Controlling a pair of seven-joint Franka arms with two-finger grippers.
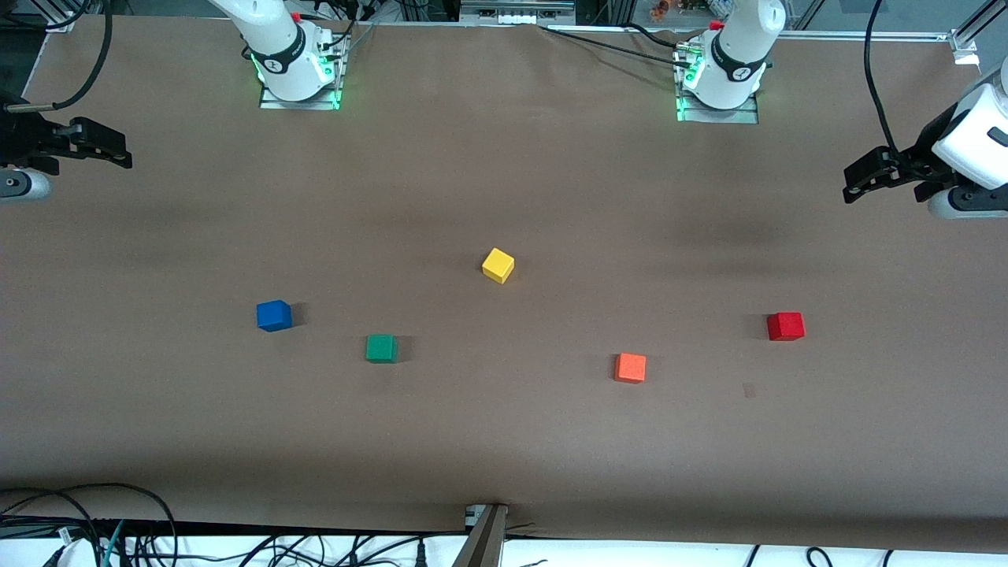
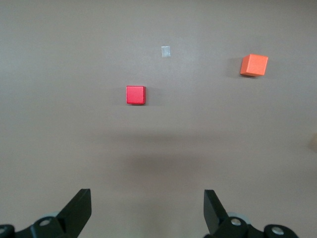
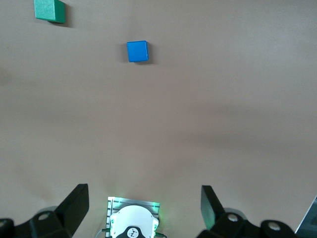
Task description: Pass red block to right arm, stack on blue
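The red block [image 1: 785, 326] lies on the brown table toward the left arm's end; it also shows in the left wrist view [image 2: 135, 94]. The blue block [image 1: 273, 315] lies toward the right arm's end and shows in the right wrist view [image 3: 137, 51]. My left gripper [image 1: 857, 183] hangs high over the left arm's end of the table, open and empty [image 2: 147, 208], apart from the red block. My right gripper [image 1: 110, 150] hangs high over the right arm's end, open and empty [image 3: 144, 206], apart from the blue block.
A green block [image 1: 381, 348] lies beside the blue one, nearer the front camera. An orange block [image 1: 630, 368] lies beside the red one. A yellow block [image 1: 498, 265] sits mid-table. A small pale patch [image 1: 749, 390] marks the table near the red block. The right arm's base [image 3: 132, 220] shows below its gripper.
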